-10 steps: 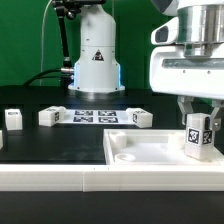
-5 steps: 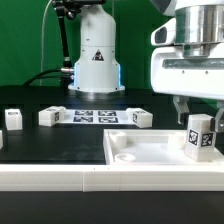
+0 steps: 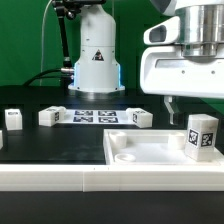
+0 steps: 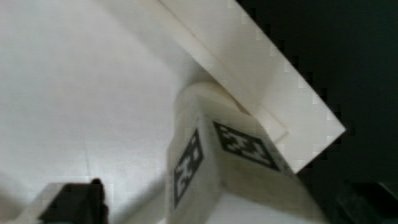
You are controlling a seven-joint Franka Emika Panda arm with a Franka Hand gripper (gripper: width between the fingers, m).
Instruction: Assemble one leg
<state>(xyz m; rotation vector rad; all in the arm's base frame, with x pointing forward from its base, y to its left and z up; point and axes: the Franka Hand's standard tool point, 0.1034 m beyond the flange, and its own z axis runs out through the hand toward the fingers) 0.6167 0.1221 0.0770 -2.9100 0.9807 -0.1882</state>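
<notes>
A white leg [image 3: 201, 137] with a black-and-white tag stands upright in the corner of the wide white panel [image 3: 145, 150] at the exterior view's right. My gripper [image 3: 195, 108] hangs just above the leg, open, with the leg's top between its jaws. One dark fingertip [image 3: 167, 106] shows clear of the leg on its left side. The other finger is at the frame edge. In the wrist view the leg [image 4: 222, 160] stands close below the camera on the panel [image 4: 89, 90], near its rim, with one dark finger [image 4: 75, 202] off to the side and apart from it.
Three more white tagged legs lie on the black table: one at the far left [image 3: 12, 119], one left of the marker board [image 3: 50, 116] and one right of it [image 3: 141, 117]. The marker board [image 3: 95, 115] lies before the robot base [image 3: 96, 60].
The jaws stood close around the leg. They have spread apart. The leg stays standing on the panel corner.
</notes>
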